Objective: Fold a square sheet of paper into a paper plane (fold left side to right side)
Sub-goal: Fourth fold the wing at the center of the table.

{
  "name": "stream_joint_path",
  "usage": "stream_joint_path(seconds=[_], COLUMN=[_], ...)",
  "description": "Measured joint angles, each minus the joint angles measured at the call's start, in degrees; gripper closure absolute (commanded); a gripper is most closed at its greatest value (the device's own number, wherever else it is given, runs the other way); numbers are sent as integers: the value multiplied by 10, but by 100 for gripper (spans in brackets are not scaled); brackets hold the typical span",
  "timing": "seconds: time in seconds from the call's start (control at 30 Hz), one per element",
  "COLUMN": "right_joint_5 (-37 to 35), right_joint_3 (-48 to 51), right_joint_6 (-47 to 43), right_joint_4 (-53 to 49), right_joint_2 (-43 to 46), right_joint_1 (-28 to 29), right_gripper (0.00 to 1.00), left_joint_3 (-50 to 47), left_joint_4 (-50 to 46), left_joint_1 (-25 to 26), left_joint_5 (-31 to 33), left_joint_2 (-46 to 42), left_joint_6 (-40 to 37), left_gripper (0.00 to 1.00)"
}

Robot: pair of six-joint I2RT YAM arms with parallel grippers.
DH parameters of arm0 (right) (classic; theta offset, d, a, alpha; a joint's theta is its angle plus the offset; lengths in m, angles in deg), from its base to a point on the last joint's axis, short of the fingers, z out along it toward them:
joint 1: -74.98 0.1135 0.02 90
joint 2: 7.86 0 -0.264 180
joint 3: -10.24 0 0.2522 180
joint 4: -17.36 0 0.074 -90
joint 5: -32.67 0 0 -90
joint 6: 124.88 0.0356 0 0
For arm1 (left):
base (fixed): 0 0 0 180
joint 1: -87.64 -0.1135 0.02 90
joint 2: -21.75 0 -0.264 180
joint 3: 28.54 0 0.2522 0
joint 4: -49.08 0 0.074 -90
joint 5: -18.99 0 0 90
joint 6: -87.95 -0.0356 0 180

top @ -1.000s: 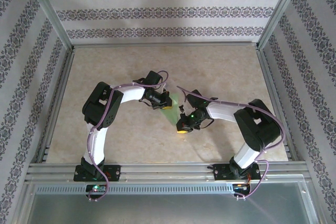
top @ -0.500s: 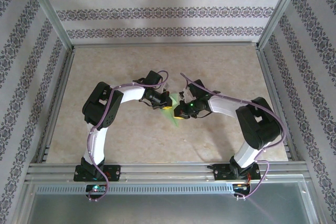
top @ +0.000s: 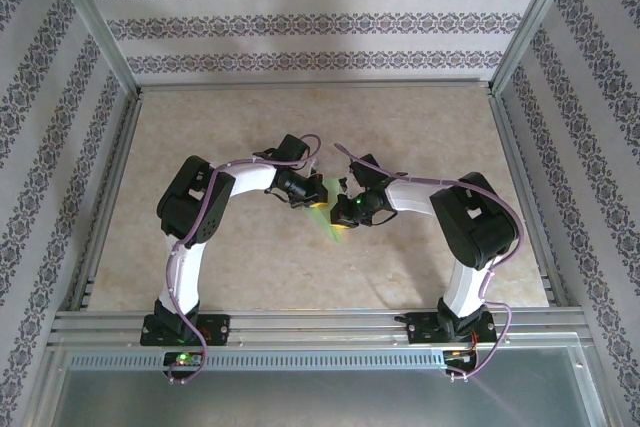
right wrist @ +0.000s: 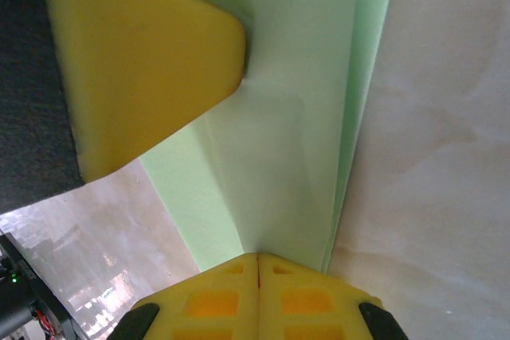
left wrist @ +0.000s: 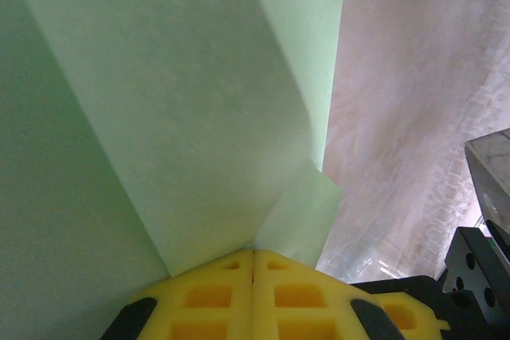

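From above, the sheet of paper [top: 326, 215] lies near the middle of the table [top: 230, 257], between the two arms. It shows as a narrow pale green strip rather than a full square, so some folding looks done. The left gripper [top: 316, 201] and the right gripper [top: 342, 220] meet over it, close beside each other. No pointed dart can be made out at this size, and I judge the plane unfinished. In the left wrist view, the left gripper [left wrist: 253, 255] has its yellow pads pressed together on the near tip of the paper [left wrist: 175, 117]. Layered flaps fan away from the pinch, and a small corner sticks out to the right. In the right wrist view, the right gripper [right wrist: 257, 259] is likewise closed, pinching the paper [right wrist: 295, 109] where its creases run together. The folded layers are stacked along the right edge, and a yellow finger of the left gripper [right wrist: 135, 61] presses the sheet at the upper left. The later folds and the centre crease appear to remain. The table is a smooth, pale beige, marble-patterned surface with a slight sheen. A metal frame [top: 320, 322] borders it, and walls [top: 300, 22] papered in grey ornamental stripes enclose the far side and both flanks.
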Motion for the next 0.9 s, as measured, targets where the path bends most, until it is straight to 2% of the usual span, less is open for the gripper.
stream_joint_path(seconds=[0.13, 0.37, 0.9], right_joint_5=[-8, -24, -30], right_joint_3=[-8, -28, -32], right_joint_6=[-7, -26, -40], right_joint_4=[-10, -35, -19], right_joint_2=[-3, -12, -19], right_joint_1=[4, 12, 15], right_gripper=[100, 100, 100], left_joint_3=[1, 18, 123], left_joint_4=[-1, -15, -81], left_joint_1=[0, -1, -28], left_joint_5=[3, 3, -19], left_joint_2=[0, 9, 70], left_joint_6=[0, -2, -19], left_gripper=[88, 88, 88])
